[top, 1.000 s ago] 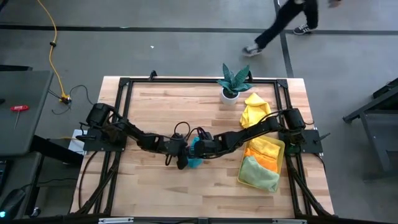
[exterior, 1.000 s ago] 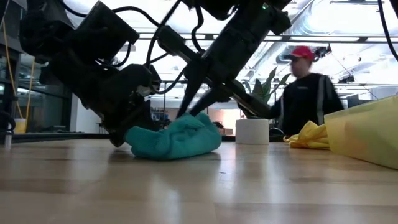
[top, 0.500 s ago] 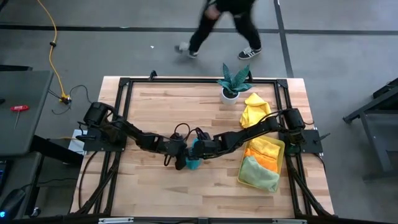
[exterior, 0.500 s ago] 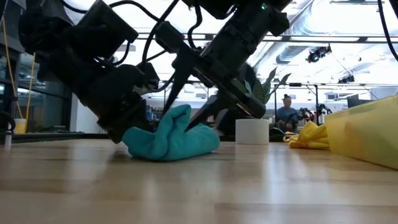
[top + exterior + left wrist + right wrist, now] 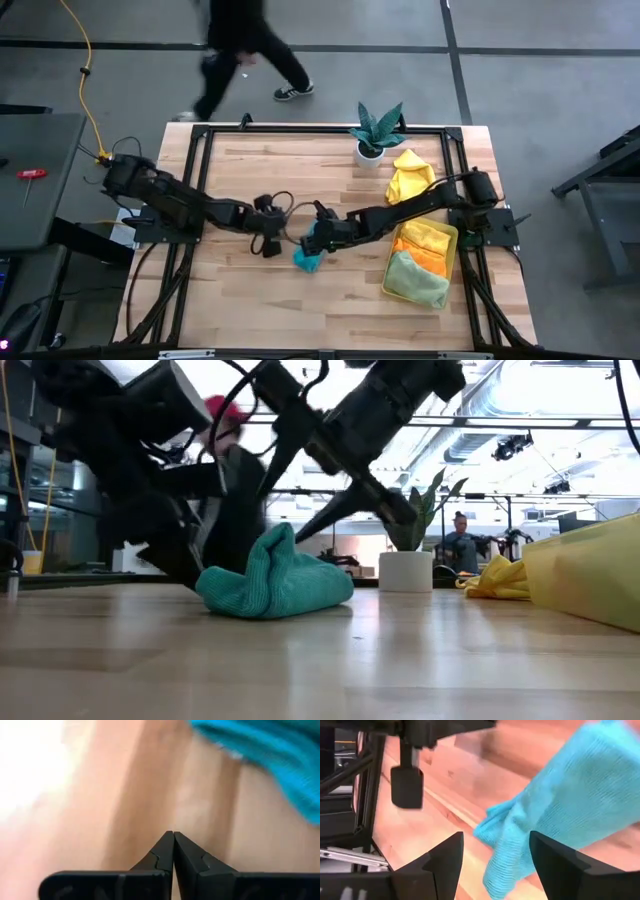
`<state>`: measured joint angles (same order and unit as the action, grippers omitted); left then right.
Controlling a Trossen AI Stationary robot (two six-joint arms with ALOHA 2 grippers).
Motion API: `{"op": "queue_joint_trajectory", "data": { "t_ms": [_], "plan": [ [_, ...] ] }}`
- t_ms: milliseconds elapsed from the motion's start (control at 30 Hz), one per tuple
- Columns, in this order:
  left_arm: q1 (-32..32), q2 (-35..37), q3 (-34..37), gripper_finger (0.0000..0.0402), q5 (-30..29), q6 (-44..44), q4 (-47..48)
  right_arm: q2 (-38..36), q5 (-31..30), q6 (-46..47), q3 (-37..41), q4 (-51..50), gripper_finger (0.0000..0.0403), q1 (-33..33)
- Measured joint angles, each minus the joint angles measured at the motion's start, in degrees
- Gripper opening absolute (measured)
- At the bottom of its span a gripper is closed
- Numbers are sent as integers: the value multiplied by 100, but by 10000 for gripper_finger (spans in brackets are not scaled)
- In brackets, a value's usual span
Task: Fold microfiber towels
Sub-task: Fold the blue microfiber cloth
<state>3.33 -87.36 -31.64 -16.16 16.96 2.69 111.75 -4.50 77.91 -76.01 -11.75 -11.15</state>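
The teal towel [image 5: 308, 256] is seen from above as a small bunch near the middle of the desk [image 5: 240, 300]. From the low view it is shown as a soft heap [image 5: 272, 580] lying on the wood, with one corner sticking up. The view from above shows the yellow tray [image 5: 452, 240] at the right side, with a yellow, an orange and a pale green towel [image 5: 418, 278] in it. Another yellow towel [image 5: 410, 176] lies just beside the plant [image 5: 376, 130] in its white pot. A person [image 5: 240, 50] is seen walking on the floor beyond the desk.

The left gripper [image 5: 173, 836] is stretched low over the desk, just left of the teal towel. Its jaws are pressed together and nothing is held. In its own view, bare wood is seen ahead, with the teal towel at one edge.

The right gripper [image 5: 495, 845] is reached in from the right, just above the teal towel. Its jaws are spread wide apart, and the towel is seen between and past them, not gripped.
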Motion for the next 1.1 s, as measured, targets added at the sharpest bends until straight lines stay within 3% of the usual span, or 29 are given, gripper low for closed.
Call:
{"op": "queue_joint_trajectory", "data": {
  "t_ms": [167, 267, 500, 700, 1100],
  "plan": [
    [-168, 1059, 360, 0, -162, -67, 739, -216, -118, -101, -4, -594, 216, 32],
    [-186, 1773, 694, 0, -200, 322, 741, -231, 94, -194, -4, -692, 190, -23],
    [41, 3036, 1171, 0, -203, 1634, 711, -48, 48, -252, 2, -974, 17, -222],
    [275, 3405, 1200, 0, -247, 1957, 645, 141, 362, -319, 2, -537, 4, -270],
    [389, 3399, 1193, 0, -243, 2194, 641, 425, 728, -321, -4, 358, 1, -198]
  ]
}}
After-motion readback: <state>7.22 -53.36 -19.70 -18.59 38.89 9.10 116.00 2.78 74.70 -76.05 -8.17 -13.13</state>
